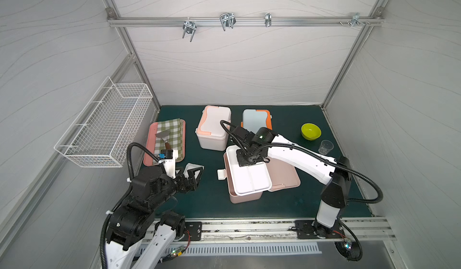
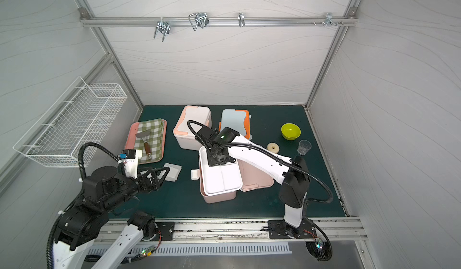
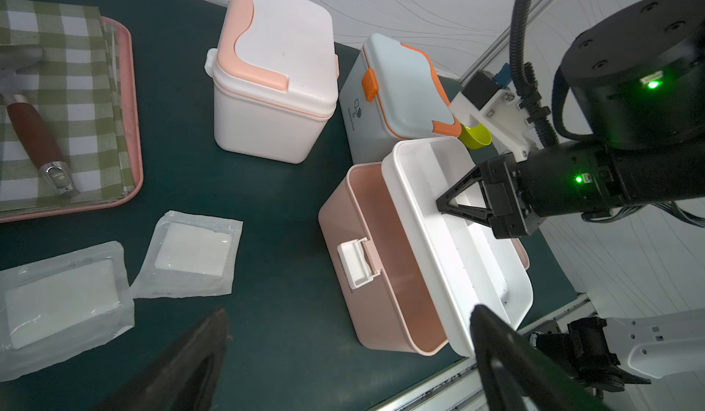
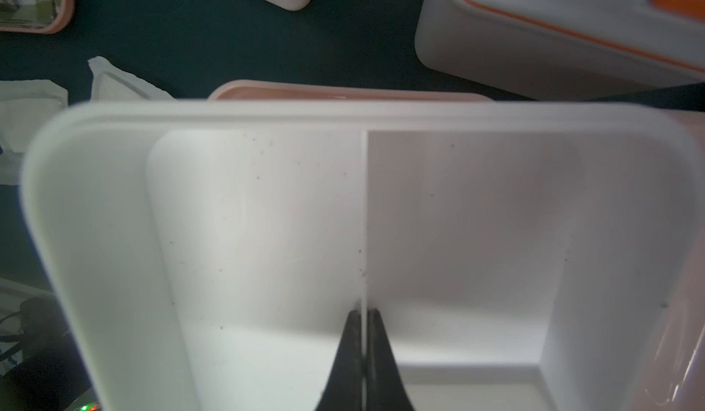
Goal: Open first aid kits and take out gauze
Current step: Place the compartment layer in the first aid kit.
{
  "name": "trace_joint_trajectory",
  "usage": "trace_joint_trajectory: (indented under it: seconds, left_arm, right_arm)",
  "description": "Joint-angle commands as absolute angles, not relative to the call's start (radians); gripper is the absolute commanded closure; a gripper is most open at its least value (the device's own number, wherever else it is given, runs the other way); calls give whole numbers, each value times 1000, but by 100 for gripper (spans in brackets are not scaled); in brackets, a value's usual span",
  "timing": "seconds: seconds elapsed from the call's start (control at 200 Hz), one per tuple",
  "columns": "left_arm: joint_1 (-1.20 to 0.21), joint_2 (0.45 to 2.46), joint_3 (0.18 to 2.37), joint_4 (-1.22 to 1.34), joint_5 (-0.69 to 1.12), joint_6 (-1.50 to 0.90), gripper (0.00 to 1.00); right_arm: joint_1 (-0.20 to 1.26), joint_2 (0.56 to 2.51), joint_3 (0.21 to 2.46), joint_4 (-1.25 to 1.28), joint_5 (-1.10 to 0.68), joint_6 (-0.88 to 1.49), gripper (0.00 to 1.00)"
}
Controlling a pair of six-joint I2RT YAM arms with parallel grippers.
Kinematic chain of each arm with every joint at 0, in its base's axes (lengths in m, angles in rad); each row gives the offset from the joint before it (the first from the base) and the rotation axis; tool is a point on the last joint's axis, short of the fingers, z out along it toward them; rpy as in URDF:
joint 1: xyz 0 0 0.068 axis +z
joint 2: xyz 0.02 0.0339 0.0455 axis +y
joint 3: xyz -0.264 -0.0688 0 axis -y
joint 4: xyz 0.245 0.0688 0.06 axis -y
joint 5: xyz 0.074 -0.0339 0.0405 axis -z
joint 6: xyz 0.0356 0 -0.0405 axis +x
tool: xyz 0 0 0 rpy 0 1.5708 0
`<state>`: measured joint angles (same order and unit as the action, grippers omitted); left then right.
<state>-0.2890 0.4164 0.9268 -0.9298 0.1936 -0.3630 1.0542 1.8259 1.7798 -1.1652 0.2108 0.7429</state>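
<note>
A work cell walled in pale grey panels with faint wavy lines, seen from above. A metal rail [image 1: 245, 20] carrying hooks crosses the back wall, and a white wire basket [image 1: 107, 128] hangs on the left wall. The floor of the cell is a dark green mat [image 1: 212, 207].

At the back stand a white box with peach trim [image 1: 213, 128] and a blue box with orange trim [image 1: 255, 119], both closed. In front of them a pink box [image 1: 245, 196] is open, with its lid [image 1: 284, 175] lying flat beside it. A white inner tray [image 1: 249, 178] sits askew across the box's top. The right gripper [image 4: 365, 312] is pinched on that tray's middle divider.

Two gauze packets [image 3: 194, 252] lie on the mat near a pink tray [image 1: 149, 140] that holds a checked cloth [image 1: 172, 133]. The left gripper [image 1: 197, 178] hangs over them, its fingers spread wide and holding nothing.

A green bowl [image 1: 310, 131] and a clear glass [image 1: 325, 147] stand at the right.
</note>
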Motion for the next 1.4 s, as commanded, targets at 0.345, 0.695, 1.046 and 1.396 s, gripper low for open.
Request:
trace_joint_trajectory:
  seconds: [0.345, 0.695, 1.046, 1.396]
  left_arm:
    - [-287, 390, 927, -888, 194, -360, 1]
    - [-287, 386, 925, -887, 194, -360, 1]
    - [-287, 384, 924, -886, 196, -361, 1]
    - [-287, 387, 924, -884, 198, -359, 1]
  right_arm:
    - [1081, 1939, 1889, -1288, 219, 818, 100]
    - [1083, 2014, 1939, -1294, 207, 817, 100]
    - [1073, 2055, 1980, -1306, 238, 818, 100]
    - [1068, 2054, 1970, -1325, 255, 845, 100]
